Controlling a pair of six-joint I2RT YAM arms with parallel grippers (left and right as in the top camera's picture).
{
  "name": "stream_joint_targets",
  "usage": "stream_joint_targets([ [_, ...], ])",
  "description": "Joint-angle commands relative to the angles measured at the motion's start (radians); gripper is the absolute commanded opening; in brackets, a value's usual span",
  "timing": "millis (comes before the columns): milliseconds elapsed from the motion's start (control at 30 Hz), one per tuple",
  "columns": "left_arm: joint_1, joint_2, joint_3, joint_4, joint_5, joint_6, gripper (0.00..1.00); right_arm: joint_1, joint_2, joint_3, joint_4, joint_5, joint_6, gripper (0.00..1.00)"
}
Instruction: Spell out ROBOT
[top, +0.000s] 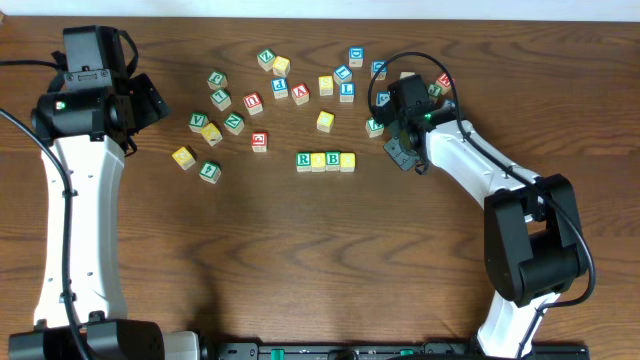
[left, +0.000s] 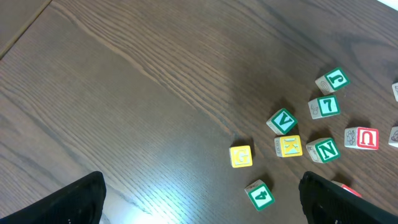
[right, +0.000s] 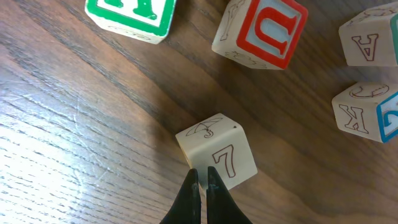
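Dark brown wood grain runs across the tabletop (top: 250, 260), matte from overhead but glossy with a pale glare patch in the left wrist view; small cream wooden cubes with coloured, bordered faces lie on it. Overhead, a row of four blocks (top: 325, 160) sits edge to edge at the centre; the R block (top: 304, 160) is first and the B block (top: 333, 159) third; the second and the yellow fourth are too small to read; loose blocks scatter from 9 o'clock round to 2 o'clock of the row.

The left claw (left: 202, 180) is spread wide, its blunt black fingers (left: 81, 199) in the two lower corners of its own view with nothing between them; that view makes these letters legible: a yellow G block (left: 241, 156), a yellow K block (left: 288, 147), a green V block (left: 283, 121), a green N block (left: 326, 150) and a green 4 block (left: 260, 195), all from 3 to 5 o'clock.

The right claw (right: 200, 177) is pinched to a thin slit and grips nothing; its tapered tips stand at 7 o'clock of a cream 7 block (right: 217, 152), and whether they touch it cannot be told; this close view shows line drawings on the plain sides, a red U block (right: 264, 28) at 12 o'clock, and fine scratches in the wood; overhead, the white-shelled right arm (top: 470, 160) ends at 2 o'clock of the row among the loose blocks, where its fingertips cannot be made out.
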Motion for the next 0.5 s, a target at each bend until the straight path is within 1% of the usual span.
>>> stream_joint_targets([
  [0, 0.004, -0.01, -0.015, 0.001, -0.017, -0.001, 0.97, -0.013, -0.019, -0.008, 0.003, 0.0, -0.01, 0.01],
  [233, 0.004, -0.01, -0.015, 0.001, -0.017, -0.001, 0.98, -0.013, -0.019, -0.028, -0.002, -0.089, -0.013, 0.01],
  [467, 0.004, -0.01, -0.015, 0.001, -0.017, -0.001, 0.97, -0.011, -0.019, -0.122, 0.002, -0.105, -0.013, 0.01],
])
